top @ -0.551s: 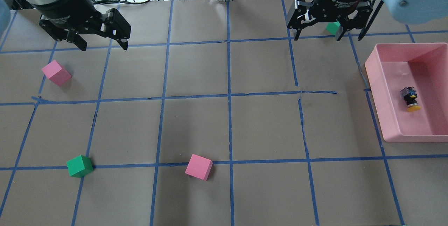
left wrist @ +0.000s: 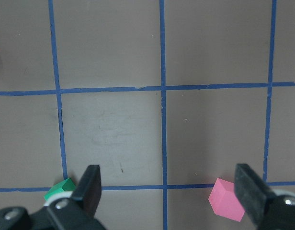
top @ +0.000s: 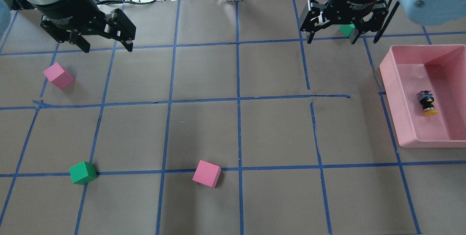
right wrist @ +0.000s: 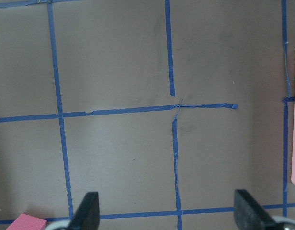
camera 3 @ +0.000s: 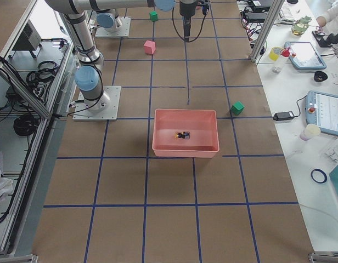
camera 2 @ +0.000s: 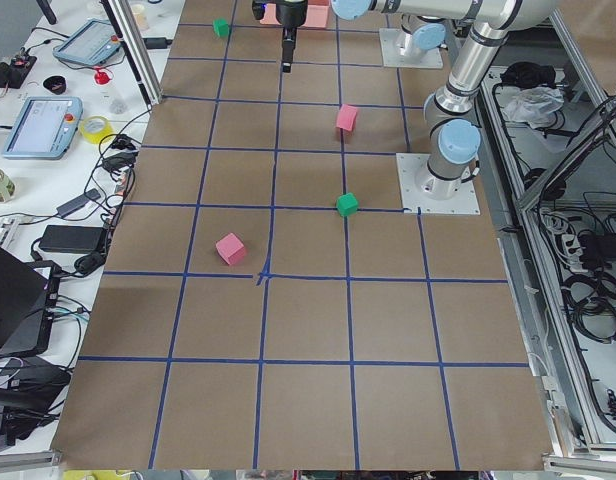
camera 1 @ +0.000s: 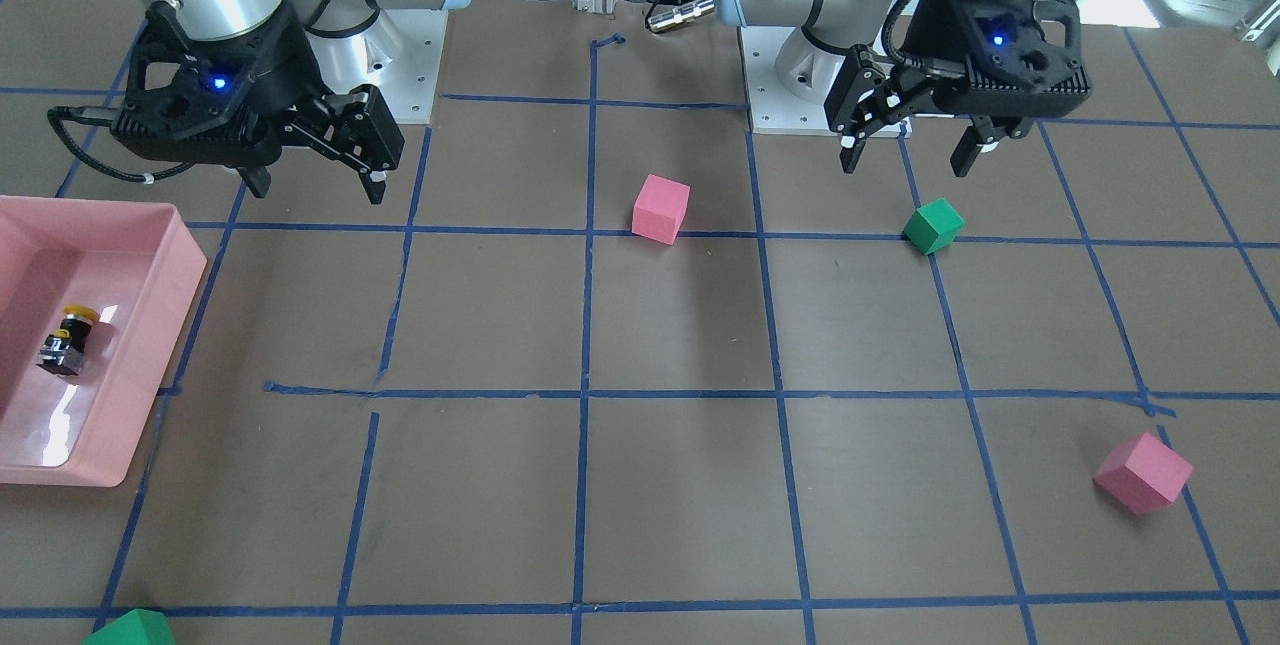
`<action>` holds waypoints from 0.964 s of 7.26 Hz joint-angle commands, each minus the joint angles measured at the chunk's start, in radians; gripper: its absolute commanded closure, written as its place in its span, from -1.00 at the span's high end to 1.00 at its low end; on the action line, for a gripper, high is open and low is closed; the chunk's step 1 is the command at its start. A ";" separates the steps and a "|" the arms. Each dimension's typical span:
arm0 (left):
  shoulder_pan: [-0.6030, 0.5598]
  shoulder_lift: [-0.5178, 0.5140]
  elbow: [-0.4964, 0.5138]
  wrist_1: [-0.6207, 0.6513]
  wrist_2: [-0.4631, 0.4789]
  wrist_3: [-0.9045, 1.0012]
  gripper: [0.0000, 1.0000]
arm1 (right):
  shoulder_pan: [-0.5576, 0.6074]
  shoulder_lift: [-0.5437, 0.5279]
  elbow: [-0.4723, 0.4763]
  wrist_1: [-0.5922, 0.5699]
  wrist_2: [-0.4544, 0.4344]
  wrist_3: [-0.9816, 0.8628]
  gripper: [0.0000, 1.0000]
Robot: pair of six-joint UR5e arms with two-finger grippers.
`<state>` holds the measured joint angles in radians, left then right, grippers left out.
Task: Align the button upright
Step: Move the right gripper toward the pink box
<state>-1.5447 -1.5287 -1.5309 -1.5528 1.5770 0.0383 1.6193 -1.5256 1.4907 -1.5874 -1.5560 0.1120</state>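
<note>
The button lies on its side inside the pink tray at the table's right, yellow cap toward the near edge. It also shows in the front view and in the right side view. My right gripper is open and empty, above the table at the far side, left of the tray and well away from the button. It also shows in the front view. My left gripper is open and empty at the far left, and also shows in the front view.
Foam cubes lie on the brown paper: pink under the left gripper's side, green, pink, and green partly hidden behind the right gripper. Cables and tape rolls lie beyond the far edge.
The right gripper has hardly moved and looks about the same size in the overhead view. The button, tray, cubes and left gripper have not moved.
</note>
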 commanded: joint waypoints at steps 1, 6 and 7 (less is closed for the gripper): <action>0.000 -0.001 0.000 0.000 0.000 0.000 1.00 | -0.027 0.001 -0.001 -0.003 0.001 -0.009 1.00; 0.000 -0.001 0.000 0.002 0.001 0.000 1.00 | -0.339 0.079 0.003 -0.072 -0.002 -0.243 1.00; -0.001 0.001 -0.002 0.000 0.001 0.000 1.00 | -0.419 0.099 0.014 -0.085 -0.021 -0.297 1.00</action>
<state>-1.5448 -1.5292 -1.5313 -1.5513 1.5780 0.0383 1.2962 -1.4560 1.4956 -1.6459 -1.5607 -0.1165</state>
